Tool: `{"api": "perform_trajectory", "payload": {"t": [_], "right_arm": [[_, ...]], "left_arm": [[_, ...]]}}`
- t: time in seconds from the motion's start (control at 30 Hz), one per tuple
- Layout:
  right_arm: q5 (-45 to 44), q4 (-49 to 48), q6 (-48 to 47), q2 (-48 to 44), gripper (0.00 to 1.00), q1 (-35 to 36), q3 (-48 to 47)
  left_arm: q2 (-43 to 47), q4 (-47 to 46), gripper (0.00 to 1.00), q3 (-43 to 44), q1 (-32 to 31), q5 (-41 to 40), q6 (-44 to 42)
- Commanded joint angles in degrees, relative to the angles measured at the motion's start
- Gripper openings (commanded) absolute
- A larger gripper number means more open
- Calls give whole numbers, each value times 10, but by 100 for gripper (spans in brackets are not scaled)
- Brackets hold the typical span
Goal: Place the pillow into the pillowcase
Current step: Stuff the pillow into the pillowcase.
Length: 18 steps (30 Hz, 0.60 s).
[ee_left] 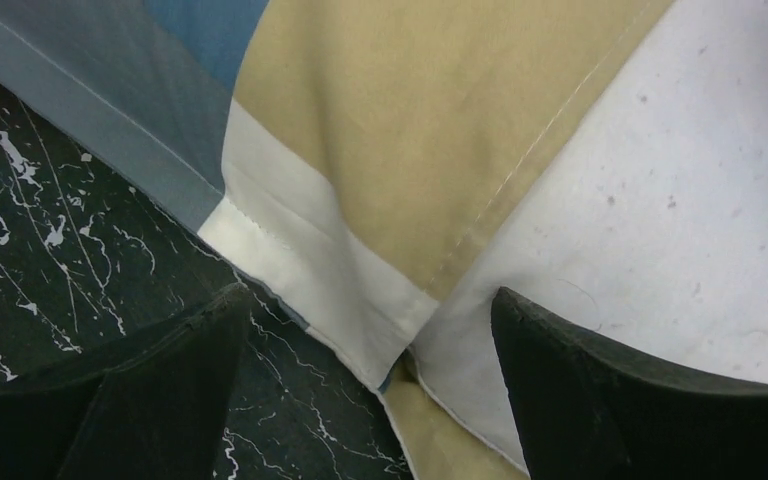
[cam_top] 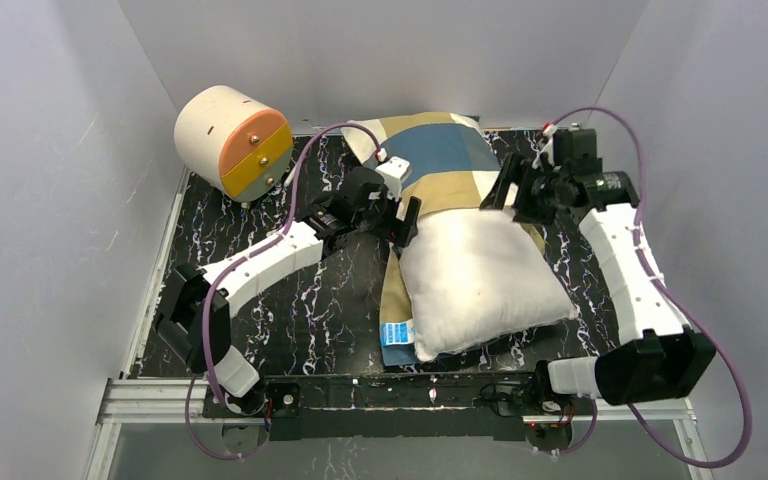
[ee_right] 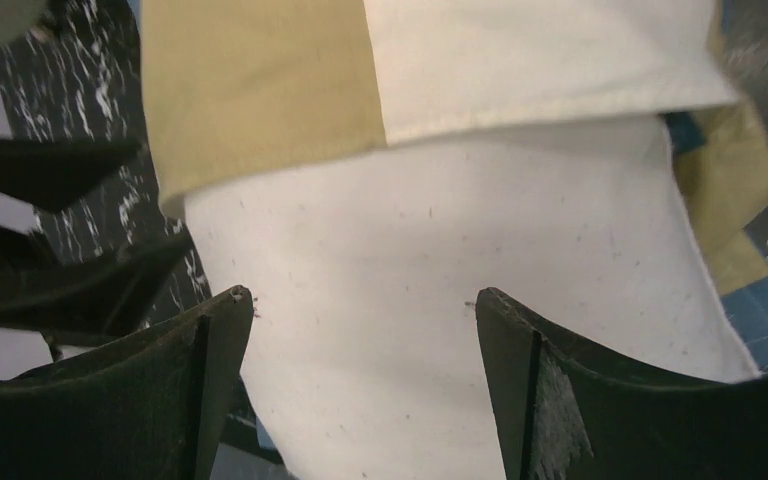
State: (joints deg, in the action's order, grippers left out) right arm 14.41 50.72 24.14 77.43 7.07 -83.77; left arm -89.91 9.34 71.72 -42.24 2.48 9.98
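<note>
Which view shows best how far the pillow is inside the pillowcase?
The top external view: it alone takes in the pillow entire, its far end under the pillowcase, most of it outside. The left wrist view shows only a hem corner beside white fabric; the right wrist view, the hem lying across the pillow close up.

Pillow [cam_top: 480, 280] partly in pillowcase [cam_top: 440, 155] (far end); cylinder [cam_top: 230, 140] rear-left.

We see the top view lit evenly and softly from above: the white walls are bright, the pillow [cam_top: 480, 280] is close to washed out, and only a thin shadow lies under its near edge on the dark counter [cam_top: 290, 310]. In both wrist views we find the seams of the pillowcase [ee_left: 380, 150], sharp only in the left one, while the black fingers [ee_left: 130, 410] of the left hand [ee_left: 370, 305] and of the right hand [ee_right: 360, 300] show little detail at the bottom edge.
</note>
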Motion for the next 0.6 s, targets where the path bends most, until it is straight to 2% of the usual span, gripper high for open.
{"api": "perform_trajectory", "payload": {"t": [0.0, 0.13, 0.17, 0.23, 0.37, 0.5, 0.57], "right_arm": [[-23, 10, 13, -43, 90, 88, 85], [-138, 7, 82, -38, 89, 242, 82], [-173, 10, 93, -29, 89, 267, 78], [-225, 16, 103, -9, 90, 309, 68], [-325, 57, 114, 38, 92, 382, 17], [-373, 69, 125, 75, 93, 415, -4], [-395, 81, 127, 99, 93, 423, -9]], "left_arm": [[24, -66, 88, -29, -3, -41, -15], [30, -9, 88, -28, 3, -90, 33], [33, 33, 87, -14, 15, -74, 64], [67, 66, 86, -29, 55, 27, 124], [166, -12, 86, -148, 120, 155, 233], [175, -72, 86, -222, 135, 204, 268], [167, -139, 86, -259, 137, 240, 300]]}}
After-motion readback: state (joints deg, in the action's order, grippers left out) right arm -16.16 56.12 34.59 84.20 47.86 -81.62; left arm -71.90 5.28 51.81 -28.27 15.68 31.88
